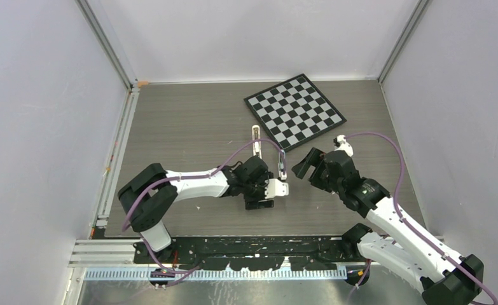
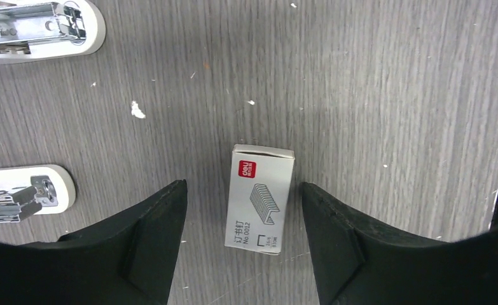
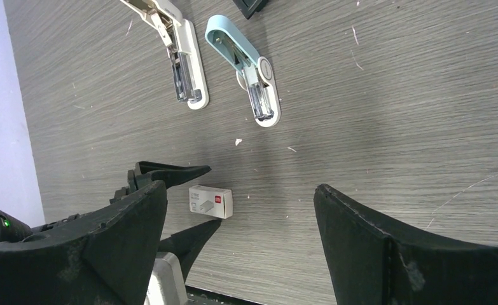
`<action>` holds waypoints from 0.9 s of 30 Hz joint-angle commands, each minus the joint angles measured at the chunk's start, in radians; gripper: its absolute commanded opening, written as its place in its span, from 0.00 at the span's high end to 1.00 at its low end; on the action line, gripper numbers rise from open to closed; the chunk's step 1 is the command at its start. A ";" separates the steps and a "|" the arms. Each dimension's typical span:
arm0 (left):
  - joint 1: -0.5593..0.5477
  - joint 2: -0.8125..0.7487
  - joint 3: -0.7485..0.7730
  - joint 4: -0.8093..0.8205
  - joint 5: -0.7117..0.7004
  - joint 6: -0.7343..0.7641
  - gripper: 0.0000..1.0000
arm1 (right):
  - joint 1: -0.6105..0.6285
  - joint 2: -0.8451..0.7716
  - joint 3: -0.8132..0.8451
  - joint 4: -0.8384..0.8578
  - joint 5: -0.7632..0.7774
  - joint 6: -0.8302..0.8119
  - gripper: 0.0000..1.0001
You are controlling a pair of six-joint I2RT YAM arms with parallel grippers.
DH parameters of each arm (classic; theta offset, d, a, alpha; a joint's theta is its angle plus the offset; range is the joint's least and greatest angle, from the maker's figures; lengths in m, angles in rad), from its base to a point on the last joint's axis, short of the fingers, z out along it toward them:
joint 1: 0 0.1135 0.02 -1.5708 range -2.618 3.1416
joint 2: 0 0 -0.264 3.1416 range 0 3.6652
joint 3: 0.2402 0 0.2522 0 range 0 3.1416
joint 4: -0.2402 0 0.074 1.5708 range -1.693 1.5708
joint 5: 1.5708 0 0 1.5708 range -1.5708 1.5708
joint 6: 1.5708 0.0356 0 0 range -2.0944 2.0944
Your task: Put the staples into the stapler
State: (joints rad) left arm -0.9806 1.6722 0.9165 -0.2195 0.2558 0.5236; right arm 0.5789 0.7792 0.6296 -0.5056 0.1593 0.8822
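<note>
The staples are a small grey-white box (image 2: 260, 198) with a red logo, lying flat on the wood table. My left gripper (image 2: 243, 185) is open with one finger on each side of the box and not touching it. The right wrist view shows the box (image 3: 210, 201) between the left fingers (image 3: 173, 172). The stapler lies swung wide open beyond it, with a white base (image 3: 186, 67) and a pale teal top (image 3: 243, 60). My right gripper (image 3: 241, 190) is open and empty above the table, to the right of the box. In the top view the left gripper (image 1: 270, 189) and right gripper (image 1: 304, 166) face each other.
A black and white checkerboard (image 1: 295, 111) lies at the back right, just behind the open stapler (image 1: 282, 162). White walls and metal rails enclose the table (image 1: 189, 121). Small white specks dot the wood.
</note>
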 commanded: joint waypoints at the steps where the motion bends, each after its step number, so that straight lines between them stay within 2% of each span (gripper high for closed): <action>1: 0.013 0.010 0.026 0.022 0.015 0.044 0.33 | -0.021 -0.014 0.007 0.007 -0.012 -0.022 0.11; 7: 0.013 0.013 0.038 -0.009 0.055 0.009 0.44 | -0.039 -0.011 0.009 0.013 -0.022 -0.022 0.10; 15: 0.013 0.023 0.049 -0.022 0.101 -0.005 0.44 | -0.042 -0.012 0.012 0.018 -0.028 -0.013 0.09; 27: 0.014 0.017 0.055 -0.051 0.081 -0.019 0.57 | -0.045 -0.035 0.006 0.025 -0.017 0.013 0.09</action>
State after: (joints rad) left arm -0.9722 1.6947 0.9466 -0.2634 0.3328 0.5083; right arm 0.5388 0.7715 0.6296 -0.5053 0.1360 0.8749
